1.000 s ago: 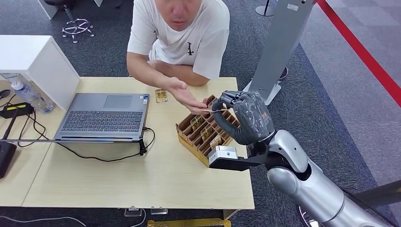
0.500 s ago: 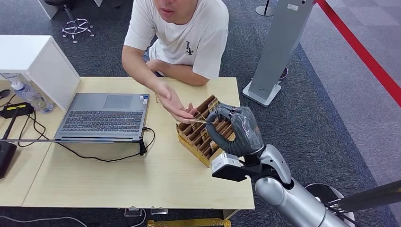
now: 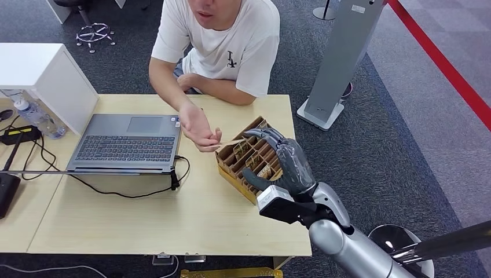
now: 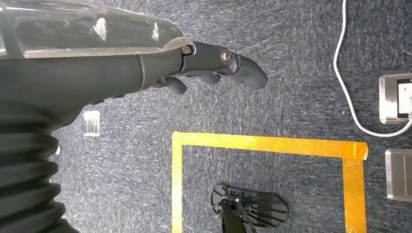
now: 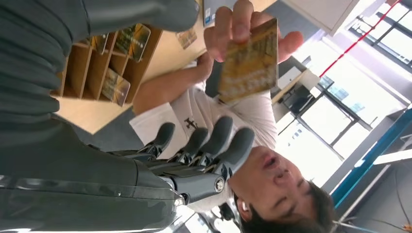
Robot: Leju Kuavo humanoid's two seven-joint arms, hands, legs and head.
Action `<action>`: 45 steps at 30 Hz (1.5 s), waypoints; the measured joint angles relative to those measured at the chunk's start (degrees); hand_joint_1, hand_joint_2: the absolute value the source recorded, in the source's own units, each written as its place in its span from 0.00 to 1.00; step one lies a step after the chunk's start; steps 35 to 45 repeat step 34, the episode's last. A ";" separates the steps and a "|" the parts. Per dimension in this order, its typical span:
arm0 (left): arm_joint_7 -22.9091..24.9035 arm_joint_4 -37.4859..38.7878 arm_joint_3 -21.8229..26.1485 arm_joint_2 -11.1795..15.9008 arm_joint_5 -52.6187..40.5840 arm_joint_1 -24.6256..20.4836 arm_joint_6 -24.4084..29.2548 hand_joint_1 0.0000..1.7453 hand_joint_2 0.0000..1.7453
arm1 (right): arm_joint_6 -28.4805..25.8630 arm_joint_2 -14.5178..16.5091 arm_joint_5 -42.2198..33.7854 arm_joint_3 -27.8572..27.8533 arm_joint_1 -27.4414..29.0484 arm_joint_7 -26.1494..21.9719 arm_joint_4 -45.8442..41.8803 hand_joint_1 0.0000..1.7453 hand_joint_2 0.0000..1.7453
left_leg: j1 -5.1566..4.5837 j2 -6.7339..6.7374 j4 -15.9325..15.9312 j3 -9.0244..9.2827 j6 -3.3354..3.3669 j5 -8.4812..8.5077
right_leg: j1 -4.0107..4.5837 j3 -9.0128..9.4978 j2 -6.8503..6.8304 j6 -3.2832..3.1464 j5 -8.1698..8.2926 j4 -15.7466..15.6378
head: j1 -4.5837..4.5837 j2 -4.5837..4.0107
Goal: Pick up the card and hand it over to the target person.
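The card [image 5: 250, 60] lies just beyond the right hand [image 3: 282, 159], its fingers spread apart and empty. The person's hand [image 3: 200, 128] pinches the card, its flat length pointing toward the right hand. The left hand [image 4: 214, 63] hangs empty over the floor.

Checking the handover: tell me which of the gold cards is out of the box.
The gold card pinched in the person's hand. Another card lies on the table by the laptop, and the rest stand in the slotted cardboard box; the right hand holds nothing.

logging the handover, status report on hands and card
Right hand open, off the card. Card in the person's hand. Left hand empty, hanging. Nothing in the way.
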 joint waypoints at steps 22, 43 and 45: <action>2.59 -0.05 0.52 -0.74 0.94 -0.07 1.27 0.00 0.00 | 7.62 -6.14 -34.20 -14.57 14.11 6.59 1.77 0.00 1.00 | -0.02 -0.17 -0.01 0.00 0.03 0.00 | -0.02 0.03 -0.17 0.02 -0.03 -0.05 | 0.00 0.00; 1.99 0.02 -0.12 -0.59 0.25 -0.07 0.74 0.00 0.00 | 7.05 -6.39 -31.89 -15.39 16.10 8.23 -0.75 0.00 1.00 | -0.02 -0.03 0.02 -0.02 0.01 -0.03 | -0.02 -0.04 -0.03 0.01 -0.03 0.01 | 0.00 0.00; 1.99 0.02 -0.12 -0.59 0.25 -0.07 0.74 0.00 0.00 | 7.05 -6.39 -31.89 -15.39 16.10 8.23 -0.75 0.00 1.00 | -0.02 -0.03 0.02 -0.02 0.01 -0.03 | -0.02 -0.04 -0.03 0.01 -0.03 0.01 | 0.00 0.00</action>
